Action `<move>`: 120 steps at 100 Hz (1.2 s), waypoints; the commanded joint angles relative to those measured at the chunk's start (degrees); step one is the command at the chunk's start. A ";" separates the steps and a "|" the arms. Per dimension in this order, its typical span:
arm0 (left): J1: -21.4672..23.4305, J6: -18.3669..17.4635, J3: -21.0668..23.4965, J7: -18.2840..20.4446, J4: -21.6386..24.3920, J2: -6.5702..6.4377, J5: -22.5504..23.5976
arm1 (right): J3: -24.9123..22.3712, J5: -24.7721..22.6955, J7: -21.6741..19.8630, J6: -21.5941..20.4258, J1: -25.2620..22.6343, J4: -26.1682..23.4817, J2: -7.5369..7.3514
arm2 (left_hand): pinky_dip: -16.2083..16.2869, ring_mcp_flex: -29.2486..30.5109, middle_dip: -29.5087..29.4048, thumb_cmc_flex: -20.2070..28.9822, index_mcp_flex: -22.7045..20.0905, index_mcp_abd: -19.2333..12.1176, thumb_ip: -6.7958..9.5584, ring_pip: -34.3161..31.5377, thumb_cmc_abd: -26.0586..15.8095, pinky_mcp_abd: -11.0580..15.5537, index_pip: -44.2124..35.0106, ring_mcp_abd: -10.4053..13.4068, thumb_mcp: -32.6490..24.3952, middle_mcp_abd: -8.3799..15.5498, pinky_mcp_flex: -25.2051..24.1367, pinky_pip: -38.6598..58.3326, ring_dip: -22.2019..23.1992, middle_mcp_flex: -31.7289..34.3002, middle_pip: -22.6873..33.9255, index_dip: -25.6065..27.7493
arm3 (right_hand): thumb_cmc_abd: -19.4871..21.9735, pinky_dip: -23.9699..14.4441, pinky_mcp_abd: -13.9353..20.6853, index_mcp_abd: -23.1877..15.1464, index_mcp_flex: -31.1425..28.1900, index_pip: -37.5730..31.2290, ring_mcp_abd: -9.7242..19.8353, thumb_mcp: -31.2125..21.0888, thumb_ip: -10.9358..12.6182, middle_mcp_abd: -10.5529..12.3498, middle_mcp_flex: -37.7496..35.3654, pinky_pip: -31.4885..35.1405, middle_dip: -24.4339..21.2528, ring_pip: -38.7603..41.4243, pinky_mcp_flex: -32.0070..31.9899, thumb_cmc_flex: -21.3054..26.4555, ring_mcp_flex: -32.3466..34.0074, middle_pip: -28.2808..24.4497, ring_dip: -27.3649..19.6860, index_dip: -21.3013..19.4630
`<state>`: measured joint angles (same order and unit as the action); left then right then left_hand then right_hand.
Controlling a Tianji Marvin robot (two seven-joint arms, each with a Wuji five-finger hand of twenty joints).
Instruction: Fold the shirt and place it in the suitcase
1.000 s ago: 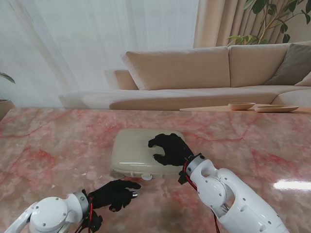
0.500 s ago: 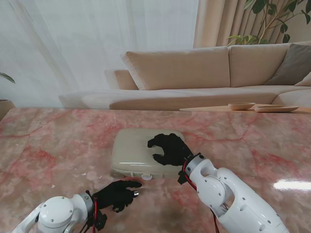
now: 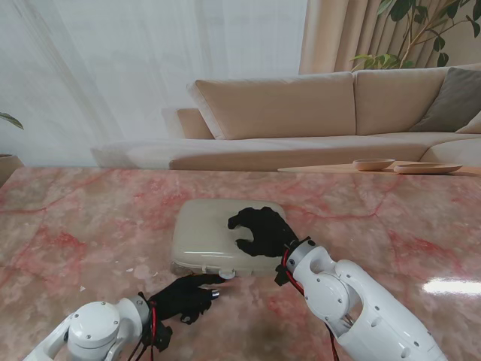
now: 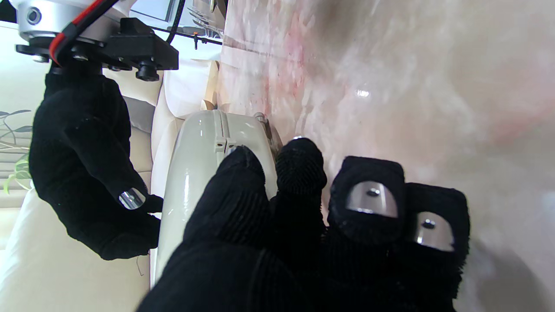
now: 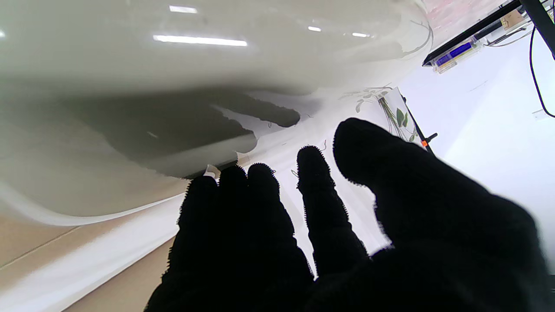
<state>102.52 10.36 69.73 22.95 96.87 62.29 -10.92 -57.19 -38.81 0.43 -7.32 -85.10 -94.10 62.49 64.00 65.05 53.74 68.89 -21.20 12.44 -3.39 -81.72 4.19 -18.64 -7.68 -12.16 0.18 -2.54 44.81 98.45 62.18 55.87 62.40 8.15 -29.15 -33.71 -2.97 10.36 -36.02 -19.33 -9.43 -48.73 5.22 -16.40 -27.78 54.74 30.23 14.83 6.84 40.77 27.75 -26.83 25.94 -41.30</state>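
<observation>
since a second ago the left hand has slid forward along the worktop, its fingers now touching the suitcase at its near edge by the latch, loosely curled and holding nothing. right hand rests spread on the closed lid, gripping nothing. suitcase lies centre, long axis left to right, just beyond the left fingertips. no shirt is visible.

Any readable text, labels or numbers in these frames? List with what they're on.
None readable.
Glossy cream hard-shell suitcase: no visible print or logo.
Blue-and-tan labelled item on the dark bar in the right wrist view: markings too small and blurred to read.
</observation>
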 commanded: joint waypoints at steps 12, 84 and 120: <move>-0.04 0.06 -0.60 -0.63 -1.41 0.46 -0.42 | 1.05 0.19 -2.90 1.12 -2.46 3.53 -0.48 | -0.78 2.51 0.73 3.23 0.44 -3.21 1.44 -4.44 -3.03 -2.46 0.31 1.96 0.88 2.31 -0.53 7.89 -0.35 1.75 2.12 -0.92 | 0.10 1.83 -10.26 -0.80 -0.17 -0.58 -4.05 -0.59 1.64 -0.69 0.86 3.14 -0.27 5.25 6.87 -0.53 3.49 -0.44 -0.07 0.13; 0.11 -3.82 -0.45 2.12 -2.27 -0.24 -0.58 | 1.03 0.41 -3.11 1.28 -2.53 3.66 -0.50 | -0.33 3.30 0.75 3.83 -5.47 -11.97 1.60 -4.90 -2.02 -2.62 -3.03 1.71 0.66 1.45 -0.21 8.44 -0.80 3.04 2.24 0.77 | 0.56 1.89 -10.24 -0.59 0.13 -0.36 -4.01 0.11 1.58 -0.65 1.24 3.07 -0.26 5.09 6.56 -0.11 3.05 -0.31 -0.15 0.14; 0.76 -5.42 0.06 1.60 -1.57 -0.15 -1.01 | 1.10 0.42 -3.24 1.45 -2.49 3.71 -0.52 | -0.29 3.39 0.77 3.94 -6.81 -12.10 1.58 -4.90 -1.86 -2.69 -3.77 1.65 0.66 1.43 -0.18 8.42 -0.88 3.34 2.17 1.24 | 0.14 1.89 -10.23 -0.88 -0.24 -0.64 -3.95 -0.38 1.71 -0.52 0.92 3.04 -0.25 5.09 6.76 -0.53 3.42 -0.46 -0.15 0.02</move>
<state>102.73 5.10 69.80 24.80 95.23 62.03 -11.75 -57.23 -38.56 0.07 -7.05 -85.19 -94.25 62.48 63.98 65.31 53.75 68.91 -26.21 3.26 -3.39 -81.74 4.19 -20.13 -10.51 -11.50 0.18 -2.53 44.06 98.53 61.87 57.06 62.53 8.40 -29.14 -33.06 -2.32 10.36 -36.02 -19.34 -8.93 -48.73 5.22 -16.11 -27.60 54.14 30.23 14.53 6.45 40.77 27.33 -26.83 25.91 -41.30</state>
